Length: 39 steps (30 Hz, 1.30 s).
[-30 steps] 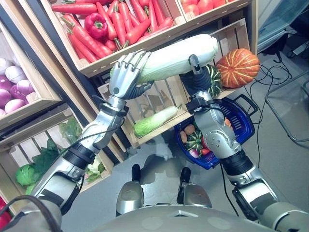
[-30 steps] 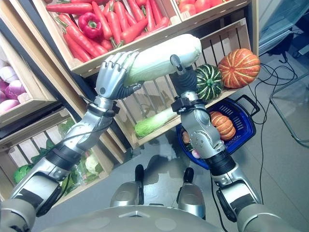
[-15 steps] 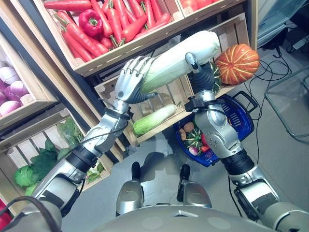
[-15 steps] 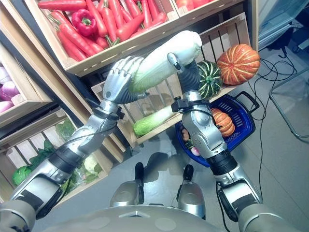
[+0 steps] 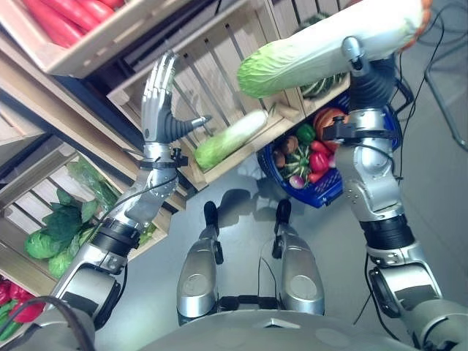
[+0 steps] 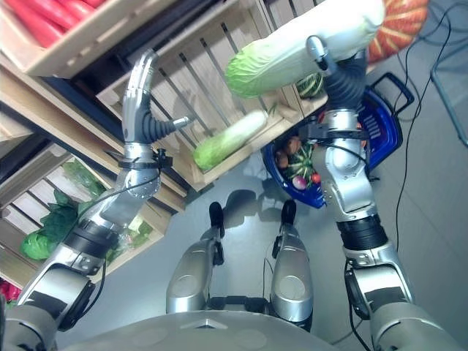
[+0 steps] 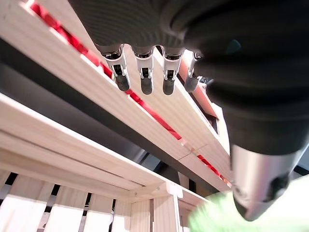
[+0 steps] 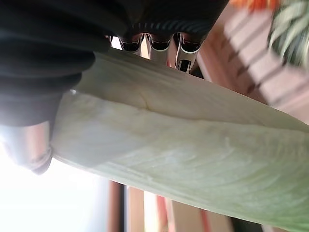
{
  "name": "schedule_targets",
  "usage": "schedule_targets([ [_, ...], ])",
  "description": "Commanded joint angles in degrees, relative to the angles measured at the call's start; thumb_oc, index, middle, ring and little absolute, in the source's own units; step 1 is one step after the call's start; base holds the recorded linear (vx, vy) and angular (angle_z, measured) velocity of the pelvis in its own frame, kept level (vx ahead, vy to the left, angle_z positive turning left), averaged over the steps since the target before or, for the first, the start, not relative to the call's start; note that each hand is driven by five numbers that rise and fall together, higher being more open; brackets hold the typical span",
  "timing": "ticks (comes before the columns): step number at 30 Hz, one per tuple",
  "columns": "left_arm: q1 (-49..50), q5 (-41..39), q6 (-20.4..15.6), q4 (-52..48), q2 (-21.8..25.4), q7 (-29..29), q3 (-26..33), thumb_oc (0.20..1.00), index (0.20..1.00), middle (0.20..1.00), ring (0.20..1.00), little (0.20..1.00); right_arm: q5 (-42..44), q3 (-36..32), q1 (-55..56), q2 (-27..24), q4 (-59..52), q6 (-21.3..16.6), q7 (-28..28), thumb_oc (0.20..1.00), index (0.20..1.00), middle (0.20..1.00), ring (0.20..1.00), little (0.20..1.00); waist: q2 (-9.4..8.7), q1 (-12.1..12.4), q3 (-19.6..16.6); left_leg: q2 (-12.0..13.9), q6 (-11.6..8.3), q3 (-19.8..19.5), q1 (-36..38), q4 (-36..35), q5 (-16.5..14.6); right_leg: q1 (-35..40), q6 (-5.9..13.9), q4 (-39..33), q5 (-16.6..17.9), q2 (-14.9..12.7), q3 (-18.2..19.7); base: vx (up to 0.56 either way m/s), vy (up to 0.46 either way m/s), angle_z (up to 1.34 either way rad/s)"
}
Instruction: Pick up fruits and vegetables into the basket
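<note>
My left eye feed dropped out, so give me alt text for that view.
The right hand holds a long napa cabbage high above the blue basket of vegetables. The left hand is open and empty before the wooden crates, where another cabbage lies.

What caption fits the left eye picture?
Right hand lifts a napa cabbage above the blue basket; left hand open.

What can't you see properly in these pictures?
- Blue plastic basket: partly behind the right arm in both eye views.
- Orange ribbed pumpkin: cut off by the top edge and covered by the long pale green cabbage.
- Right hand: the cabbage hides its fingertips in the right wrist view.
</note>
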Motion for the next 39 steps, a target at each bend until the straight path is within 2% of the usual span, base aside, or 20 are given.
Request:
schedule_targets([
  [1,-1.54,-0.07,-3.94,-0.72,1.79,3.47,3.0,1.0,1.0,1.0,1.0,1.0,-4.58,-3.24,-1.27,-0.08,-6.54,-7.21,-3.57,0.2,0.2,0.2,0.2,0.2,-2.1,-2.33,-2.14,0.89,-0.86,0.57,-2.8,6.33,-2.91,-1.5,2.17,4.6,-0.69,-2.78,2.53,-0.06,-0.044,-0.16],
  [6,-2.34,0.15,-3.28,-0.54,2.93,4.25,4.83,1.0,1.0,1.0,1.0,1.0,-8.68,-6.37,0.97,-2.12,-5.15,-7.06,-7.86,0.2,0.2,0.2,0.2,0.2,-1.78,-3.52,-0.26,0.81,-1.01,1.23,-5.34,7.15,-2.51,-4.94,2.15,6.05,-0.45,-2.45,3.4,-0.07,-0.023,-0.11],
  [11,-3.42,-0.32,-2.57,-0.45,3.96,5.19,5.71,1.0,1.0,1.0,1.0,1.0,-13.85,-8.53,3.09,-4.09,-3.22,-4.69,-14.66,0.2,0.2,0.2,0.2,0.2,-1.03,-4.84,0.16,0.79,-1.18,2.25,-9.35,8.16,-2.2,-9.92,2.27,7.65,-0.35,-2.29,4.54,-0.04,0.0,-0.12],
  [16,-6.42,-1.63,-0.87,-0.13,4.31,4.84,4.53,1.0,1.0,1.0,1.0,1.0,-16.2,-9.25,3.15,-5.71,1.65,0.49,-23.0,0.2,0.2,0.2,0.2,0.2,0.62,-6.04,0.16,0.61,-1.45,3.18,-15.09,9.63,-1.59,-16.57,2.22,9.74,-0.28,-2.06,5.99,-0.04,-0.002,-0.11],
  [17,-6.65,-1.68,-0.85,-0.05,4.29,4.84,4.51,1.0,1.0,1.0,1.0,1.0,-16.16,-9.25,2.94,-5.81,1.79,0.45,-23.07,0.2,0.2,0.2,0.2,0.2,0.67,-6.0,0.16,0.62,-1.45,3.18,-15.34,9.77,-1.6,-16.85,2.21,9.9,-0.29,-2.06,6.03,-0.03,-0.001,-0.06],
  [19,-8.58,-3.82,-0.51,1.13,4.2,3.72,3.18,1.0,1.0,1.0,1.0,1.0,-16.22,-9.33,1.42,-7.28,5.18,4.1,-25.66,0.2,0.2,0.2,0.2,0.2,1.75,-6.16,0.16,0.61,-1.63,3.47,-18.03,10.66,-1.36,-19.76,2.15,11.02,-0.45,-2.11,6.38,0.0,0.0,0.0],
  [22,-10.64,-5.76,-0.1,2.7,3.78,2.74,2.01,1.0,1.0,1.0,1.0,1.0,-14.9,-9.03,-0.91,-8.43,8.41,6.56,-25.98,0.2,0.2,0.2,0.2,0.2,2.71,-6.04,0.16,0.57,-1.84,3.64,-20.46,11.36,-1.06,-22.4,2.05,11.96,-0.53,-2.09,6.68,0.0,0.0,0.0],
  [25,-13.67,-9.8,-0.92,5.77,3.0,2.14,0.07,1.0,1.0,1.0,1.0,1.0,-11.47,-7.27,-5.99,-10.5,16.29,9.55,-23.96,0.2,0.2,0.2,0.2,0.2,4.08,-5.45,0.16,0.52,-2.01,3.66,-23.99,12.27,-0.55,-26.08,1.81,13.04,-0.53,-2.0,7.06,-0.02,-0.024,-0.02],
  [28,-16.31,-11.26,-2.27,8.05,2.91,2.31,-1.16,1.0,1.0,1.0,1.0,1.0,-6.0,-4.84,-11.1,-11.89,24.37,9.43,-20.28,0.2,0.2,0.2,0.2,0.2,4.85,-4.66,0.16,0.63,-2.16,3.75,-26.96,13.41,-0.33,-29.03,1.56,14.0,-0.47,-1.97,7.07,-0.02,-0.041,0.01],
  [34,-21.47,-12.47,-3.25,10.81,3.73,1.07,-3.96,1.0,1.0,1.0,1.0,1.0,8.8,0.62,-21.06,-11.87,40.98,5.78,-10.09,0.2,0.2,0.2,0.2,0.2,5.88,-2.57,0.16,0.31,-2.08,2.47,-32.96,16.88,-1.1,-34.45,1.12,17.28,-1.51,-1.88,6.57,0.0,-0.071,0.07],
  [35,-21.77,-12.51,-3.32,10.89,3.83,1.07,-3.95,1.0,1.0,1.0,1.0,1.0,9.11,0.75,-21.57,-11.89,41.47,5.57,-9.81,0.2,0.2,0.2,0.2,0.2,5.91,-2.52,0.16,0.31,-2.0,2.46,-33.48,16.83,-0.69,-34.92,1.04,17.12,-1.04,-1.85,6.57,0.02,-0.07,0.09],
  [39,-24.42,-13.23,-3.11,11.91,4.65,0.5,-7.01,1.0,1.0,1.0,1.0,1.0,18.06,4.4,-27.03,-11.02,51.6,3.01,-1.6,0.2,0.2,0.2,0.2,0.2,6.62,-0.91,0.16,0.06,-1.49,1.11,-36.94,19.45,-1.59,-38.24,0.76,20.23,-2.37,-1.71,6.26,0.03,-0.07,0.15],
])
